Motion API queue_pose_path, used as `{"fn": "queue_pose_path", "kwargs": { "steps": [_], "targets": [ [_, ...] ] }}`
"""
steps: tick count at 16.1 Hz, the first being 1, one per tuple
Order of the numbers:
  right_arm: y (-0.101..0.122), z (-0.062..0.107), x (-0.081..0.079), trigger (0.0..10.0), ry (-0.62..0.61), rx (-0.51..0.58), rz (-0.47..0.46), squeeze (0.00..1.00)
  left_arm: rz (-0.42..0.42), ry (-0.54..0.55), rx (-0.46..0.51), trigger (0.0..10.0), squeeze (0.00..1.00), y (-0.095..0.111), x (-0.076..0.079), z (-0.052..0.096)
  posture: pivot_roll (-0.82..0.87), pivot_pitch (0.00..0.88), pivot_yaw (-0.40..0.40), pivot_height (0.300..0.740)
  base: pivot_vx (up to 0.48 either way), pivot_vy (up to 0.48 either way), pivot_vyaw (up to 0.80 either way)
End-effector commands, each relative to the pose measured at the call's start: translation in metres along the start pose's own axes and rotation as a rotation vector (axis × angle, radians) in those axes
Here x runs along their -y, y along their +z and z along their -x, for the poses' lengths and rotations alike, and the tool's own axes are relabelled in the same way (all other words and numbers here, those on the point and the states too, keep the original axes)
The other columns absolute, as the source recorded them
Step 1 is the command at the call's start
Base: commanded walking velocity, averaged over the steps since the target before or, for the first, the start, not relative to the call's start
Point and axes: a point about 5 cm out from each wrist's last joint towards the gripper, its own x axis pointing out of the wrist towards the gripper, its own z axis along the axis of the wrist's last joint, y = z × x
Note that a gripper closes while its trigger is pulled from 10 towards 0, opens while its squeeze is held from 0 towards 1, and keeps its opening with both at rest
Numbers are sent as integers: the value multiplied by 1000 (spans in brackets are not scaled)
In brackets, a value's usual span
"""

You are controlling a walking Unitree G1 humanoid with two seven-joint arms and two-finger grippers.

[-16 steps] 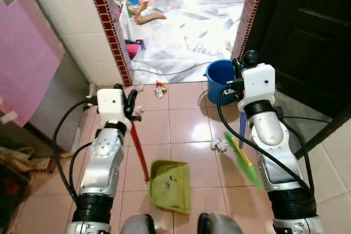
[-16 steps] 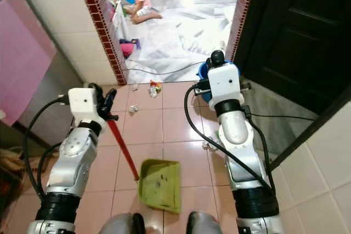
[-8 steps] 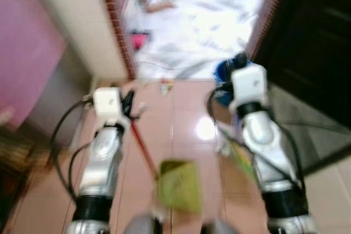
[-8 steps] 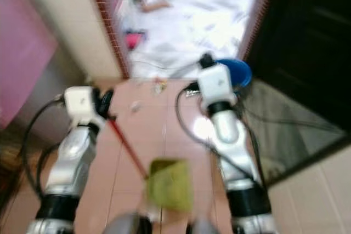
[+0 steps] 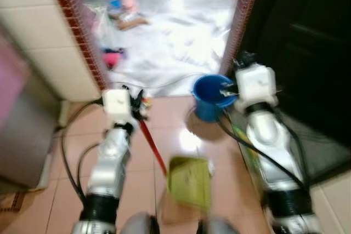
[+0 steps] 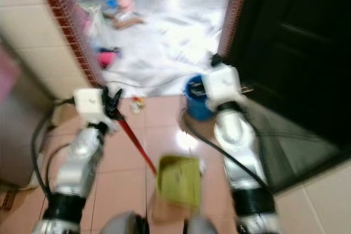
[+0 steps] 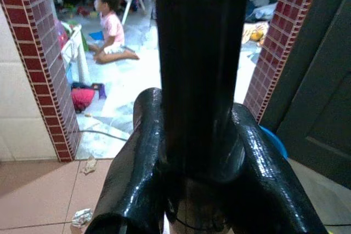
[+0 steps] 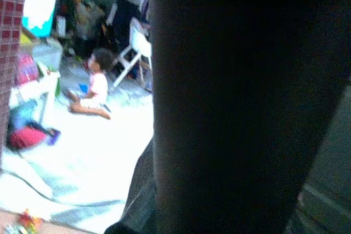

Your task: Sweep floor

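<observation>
- While the head views are blurred, the key relation still reads: the green dustpan (image 5: 189, 182) lies low in the middle of the frame, below and to the right of the left gripper (image 5: 137, 105), with its red handle (image 5: 152, 147) running as a slanted line from those fingers down to the pan.
- That long axis leans from upper left to lower right, so the left arm is the one tied to the pan, and the pan's mouth sits between the two arms.
- From the left wrist view, the left gripper's fingers (image 7: 131, 173) are closed snugly around a dark upright shaft, which I take to be that handle.
- Over on the right of the frame, the right gripper (image 5: 233, 89) is up beside the blue bucket (image 5: 208, 96); a dark shaft crosses its wrist view, but I cannot tell how its fingers stand.
- Underfoot is glossy pinkish tile (image 5: 66, 146), with a scrap of litter (image 7: 82, 217) near the brick-edged doorway (image 5: 77, 31).
- Beyond the doorway is a bright pale floor, where a person (image 7: 109, 31) sits well apart from the robot.
</observation>
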Motion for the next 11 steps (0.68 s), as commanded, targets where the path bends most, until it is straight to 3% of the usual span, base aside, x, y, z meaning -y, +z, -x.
{"fn": "queue_pose_path", "kwargs": {
  "steps": [1, 6, 9, 11],
  "targets": [
    [9, -3, 7, 10000, -14, 48, 11, 0, -34, 19, 64, 10000, 0, 13, -1, -3, -90, 78, 63, 740, 0, 0, 0],
    [6, -2, 4, 10000, -11, 34, 4, 0, -33, 45, 89, 10000, 0, 18, -2, -5, -91, 85, 62, 740, 0, 0, 0],
    [4, -2, 4, 10000, -10, 24, -3, 0, -112, 113, 103, 10000, 0, 14, -6, -8, -90, 99, 57, 740, 0, 0, 0],
    [2, -2, 2, 10000, -11, 13, -9, 0, -78, 160, 99, 10000, 0, 6, -8, -10, -90, 99, 52, 740, 0, 0, 0]
  ]
}}
